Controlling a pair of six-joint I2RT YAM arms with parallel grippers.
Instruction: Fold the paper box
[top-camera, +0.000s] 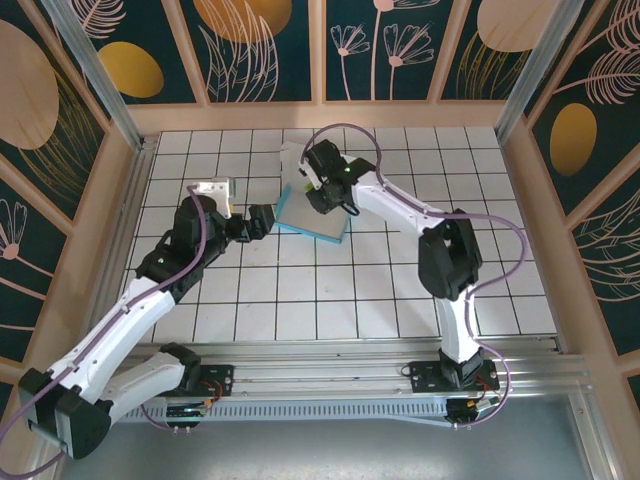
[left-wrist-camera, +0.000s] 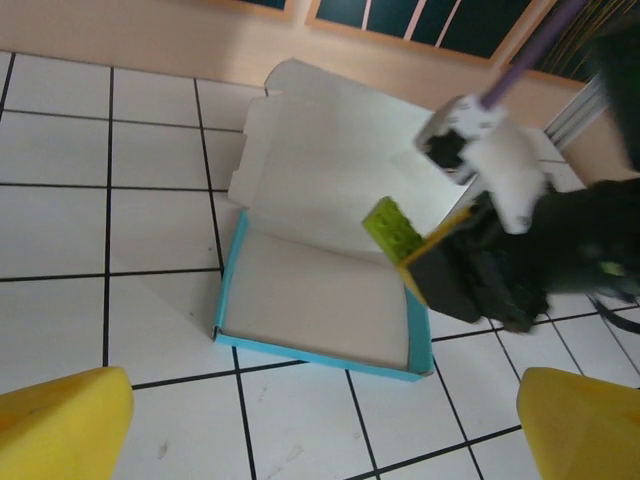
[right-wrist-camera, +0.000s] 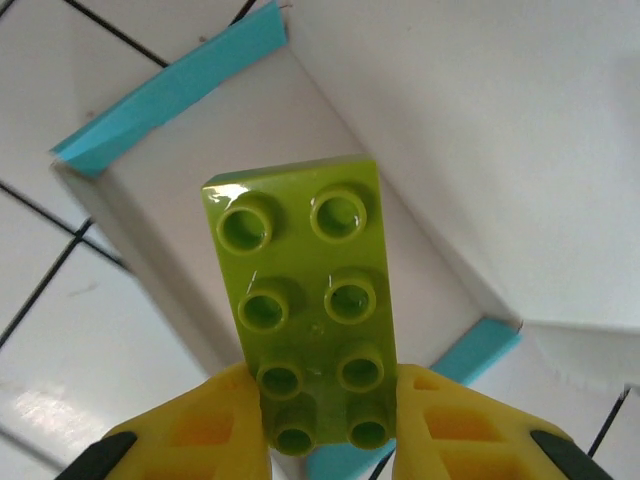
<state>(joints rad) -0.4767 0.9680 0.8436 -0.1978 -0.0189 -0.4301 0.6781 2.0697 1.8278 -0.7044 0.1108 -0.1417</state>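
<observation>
While the left gripper (top-camera: 262, 220) hangs high over the white tiled table (top-camera: 250, 290), just beside the left side of the paper box (top-camera: 318, 224), its pincer is spread wide: in the left wrist view the two yellow fingertips (left-wrist-camera: 60, 425) stand far apart at the bottom corners, with nothing but tiles between them, and they are apart from the box. The paper box (left-wrist-camera: 320, 300) lies on the table towards the far middle, in front of the right arm, and it has the form of a shallow tray, white inside and turquoise-blue on the outer walls. Its white lid flap (left-wrist-camera: 330, 150) is open and rises from the far edge of the tray, leaning back. The right gripper (top-camera: 322, 195) reaches down over the right part of the tray, and its pincer pinches a lime-green brick (right-wrist-camera: 305, 320) by one short end; in the right wrist view the yellow fingers (right-wrist-camera: 200, 425) press on both sides of it. The brick has two rows of four studs and is held tilted above the white inside of the box (right-wrist-camera: 150, 200), near the fold where the lid begins. From the left wrist view the brick (left-wrist-camera: 392, 228) stands out of the dark right gripper (left-wrist-camera: 470, 270), but I cannot tell if it touches the card
</observation>
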